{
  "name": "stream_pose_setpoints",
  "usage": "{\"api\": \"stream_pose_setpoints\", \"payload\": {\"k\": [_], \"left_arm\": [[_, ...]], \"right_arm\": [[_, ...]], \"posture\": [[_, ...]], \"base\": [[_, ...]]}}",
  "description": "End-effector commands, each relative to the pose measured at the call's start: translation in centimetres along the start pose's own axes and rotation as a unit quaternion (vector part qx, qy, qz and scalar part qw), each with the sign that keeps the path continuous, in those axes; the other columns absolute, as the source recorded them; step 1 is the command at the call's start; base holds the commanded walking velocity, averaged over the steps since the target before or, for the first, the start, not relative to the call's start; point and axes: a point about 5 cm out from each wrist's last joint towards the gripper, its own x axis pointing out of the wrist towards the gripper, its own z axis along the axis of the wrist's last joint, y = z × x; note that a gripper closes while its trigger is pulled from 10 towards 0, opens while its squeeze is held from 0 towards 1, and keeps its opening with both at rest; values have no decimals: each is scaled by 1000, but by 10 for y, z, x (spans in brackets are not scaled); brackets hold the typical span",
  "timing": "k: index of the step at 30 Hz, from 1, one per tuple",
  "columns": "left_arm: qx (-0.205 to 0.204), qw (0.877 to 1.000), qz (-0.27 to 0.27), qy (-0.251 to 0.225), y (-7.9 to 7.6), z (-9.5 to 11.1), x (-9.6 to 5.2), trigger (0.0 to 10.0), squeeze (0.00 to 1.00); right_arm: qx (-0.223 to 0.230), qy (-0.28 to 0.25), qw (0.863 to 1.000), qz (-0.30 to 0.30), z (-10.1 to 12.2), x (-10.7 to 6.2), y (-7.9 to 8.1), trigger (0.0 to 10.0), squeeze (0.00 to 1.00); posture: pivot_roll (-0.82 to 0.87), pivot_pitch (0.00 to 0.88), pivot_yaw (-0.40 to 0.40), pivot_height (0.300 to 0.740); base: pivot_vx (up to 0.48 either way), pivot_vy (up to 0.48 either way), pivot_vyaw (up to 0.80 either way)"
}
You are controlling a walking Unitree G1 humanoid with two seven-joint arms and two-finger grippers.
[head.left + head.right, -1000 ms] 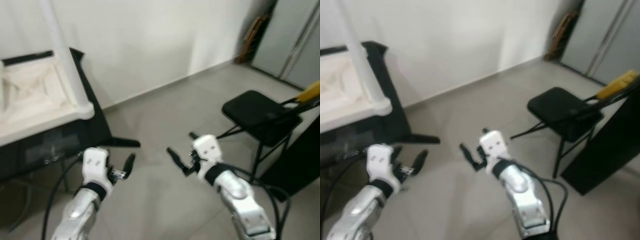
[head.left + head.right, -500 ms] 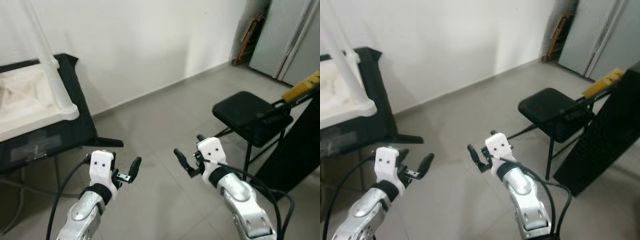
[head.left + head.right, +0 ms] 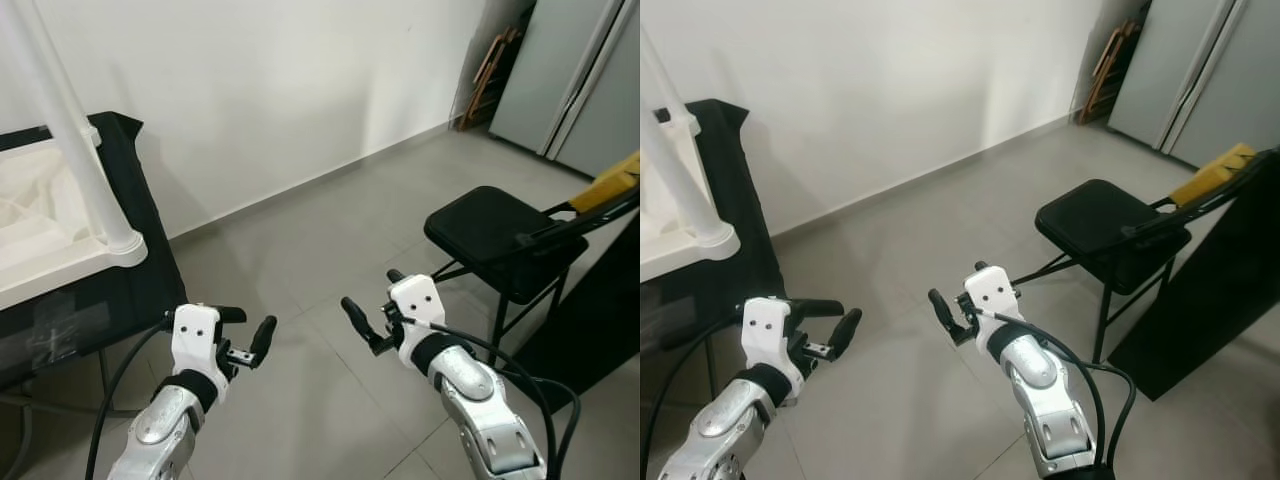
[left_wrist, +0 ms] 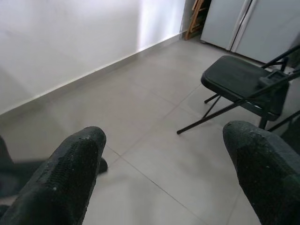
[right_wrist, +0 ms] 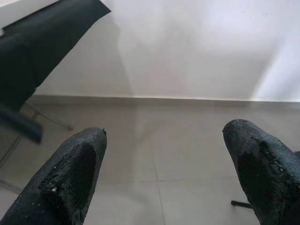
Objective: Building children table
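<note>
Here both grippers hang over bare grey floor (image 3: 300, 250), holding nothing. The left gripper (image 3: 243, 333) has its fingers (image 4: 70, 173) spread wide, and so does the right gripper (image 3: 372, 312). Out past the left gripper, on its outer side, the upturned white table (image 3: 45, 235) with its leg (image 3: 75, 140) pointing up rests on a black stand (image 3: 150, 230). Beyond the right gripper stands a black folding chair (image 3: 505, 235).
</note>
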Motion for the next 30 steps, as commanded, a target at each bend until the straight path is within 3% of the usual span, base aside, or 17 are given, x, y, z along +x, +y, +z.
{"api": "stream_pose_setpoints", "payload": {"k": [1, 22, 26, 30], "left_arm": [[9, 1000, 1, 5, 2, -2, -1, 10000, 0], [5, 1000, 1, 6, 3, -2, -3, 10000, 0], [4, 1000, 0, -1, 3, 0, -3, 10000, 0], [-4, 999, 0, -35, 2, 7, -8, 10000, 0]], "right_arm": [[12, 10, 1000, 3, -4, 0, 0, 10000, 0], [24, 4, 999, 23, -3, 0, 3, 10000, 0], [27, -6, 998, 49, 0, 1, 5, 10000, 0], [16, -36, 993, 115, 9, -3, 12, 10000, 0]], "posture": [[-87, 129, -8, 740], [-85, 136, -3, 740], [-83, 136, -5, 740], [-80, 135, -4, 740]], "base": [[364, 0, 0], [364, 0, 0], [359, 0, 0], [0, 0, 400]]}}
